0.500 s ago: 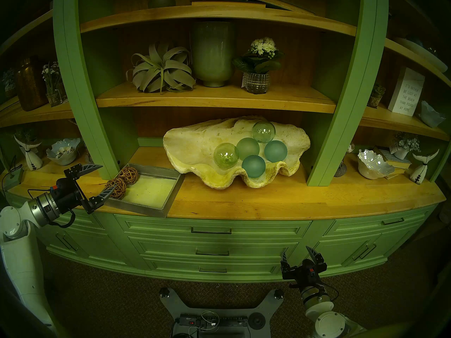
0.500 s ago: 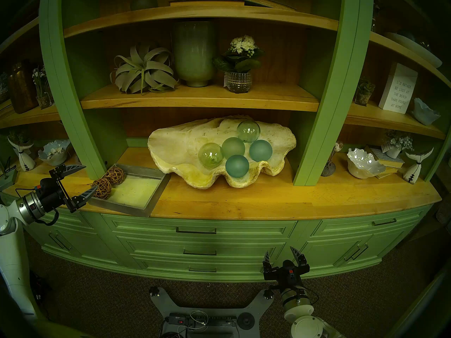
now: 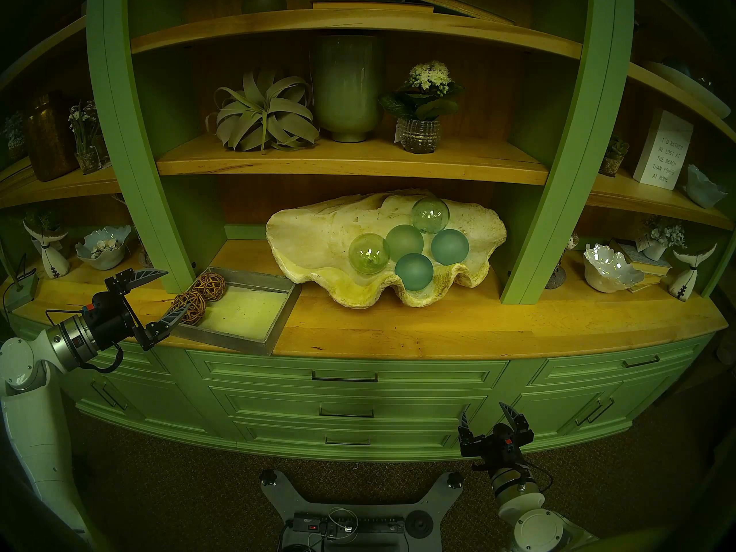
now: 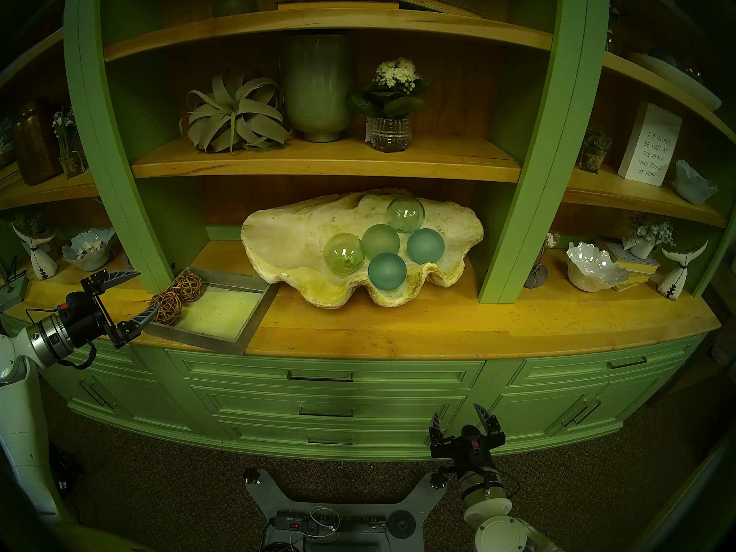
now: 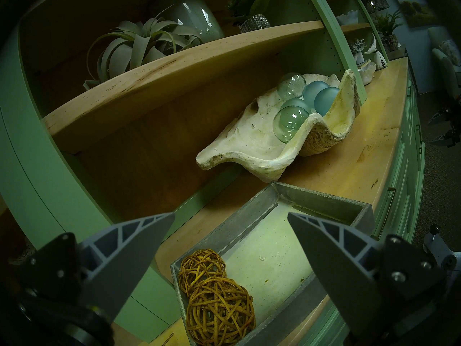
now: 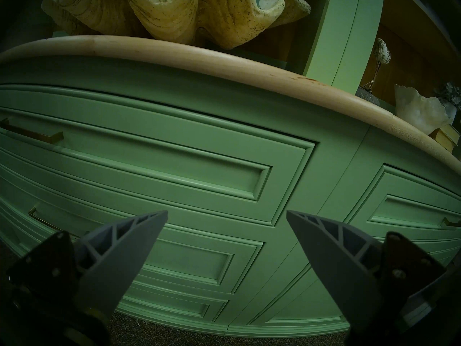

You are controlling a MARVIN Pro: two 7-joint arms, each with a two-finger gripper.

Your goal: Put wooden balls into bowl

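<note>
Wooden balls (image 3: 199,296) in grey tray (image 3: 275,332), both hands (image 3: 169,292) (image 3: 484,413) apart and empty; sign (image 3: 663,155): "I'D RATHER BE LOST AT THE BEACH".

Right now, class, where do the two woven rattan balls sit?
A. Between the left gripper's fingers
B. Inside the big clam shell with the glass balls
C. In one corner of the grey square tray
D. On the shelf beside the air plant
C: both rattan balls lie touching in a corner of the grey tray, outside the clam shell, with the open left gripper short of them.
</note>
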